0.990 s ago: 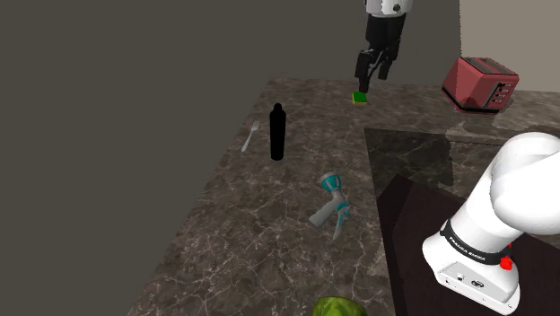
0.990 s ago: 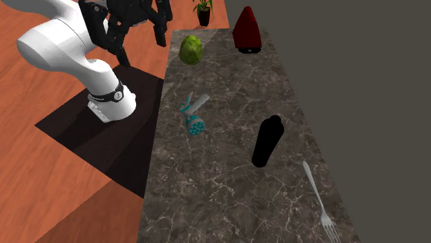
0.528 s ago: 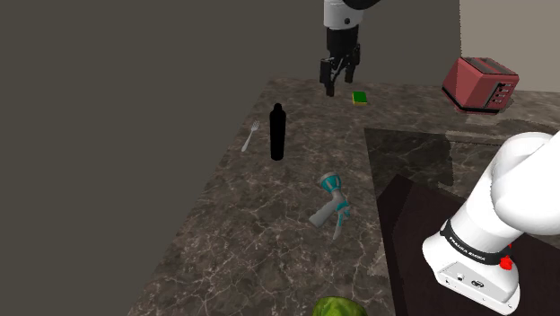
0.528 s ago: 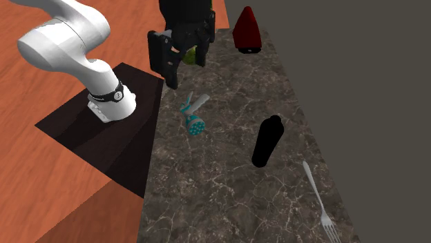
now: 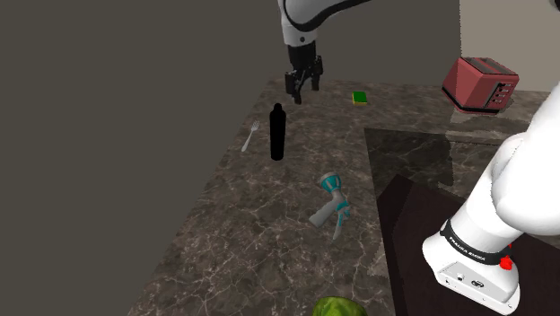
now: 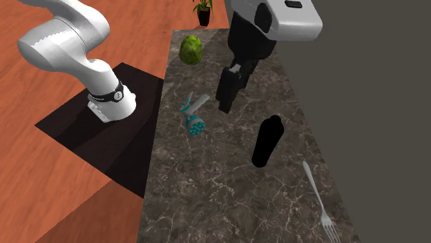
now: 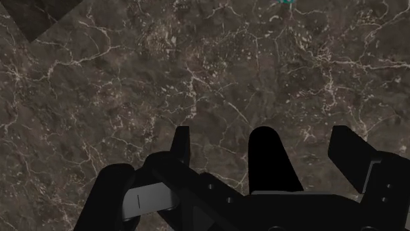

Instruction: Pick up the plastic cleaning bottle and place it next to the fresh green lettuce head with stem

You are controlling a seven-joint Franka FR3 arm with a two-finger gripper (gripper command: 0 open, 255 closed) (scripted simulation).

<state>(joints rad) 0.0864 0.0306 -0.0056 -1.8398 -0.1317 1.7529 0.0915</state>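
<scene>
The cleaning bottle point(image 5: 277, 132) is drawn all black and stands upright on the dark marble counter point(image 5: 260, 224), near its wall-side edge. My gripper point(image 5: 301, 88) hangs open a little beyond the bottle, holding nothing. In the second exterior view the gripper point(image 6: 226, 94) hovers over the counter short of the bottle point(image 6: 266, 141). In the wrist view the bottle point(image 7: 268, 164) shows between the spread fingers point(image 7: 182, 146), untouched. The green lettuce head point(image 6: 191, 49) lies at the near end of the counter; its top point(image 5: 339, 308) peeks in at the shoulder view's lower edge.
A teal dish brush point(image 5: 334, 205) lies mid-counter between bottle and lettuce. A fork point(image 5: 250, 137) rests by the wall beside the bottle. A green sponge point(image 5: 360, 97) and a red toaster point(image 5: 480, 83) sit at the far end. The stand point(image 5: 471, 260) is at lower right.
The gripper has swung from above the green sponge toward the shoulder view's left, ending near the bottle. It stayed open. Nothing on the counter moved.
</scene>
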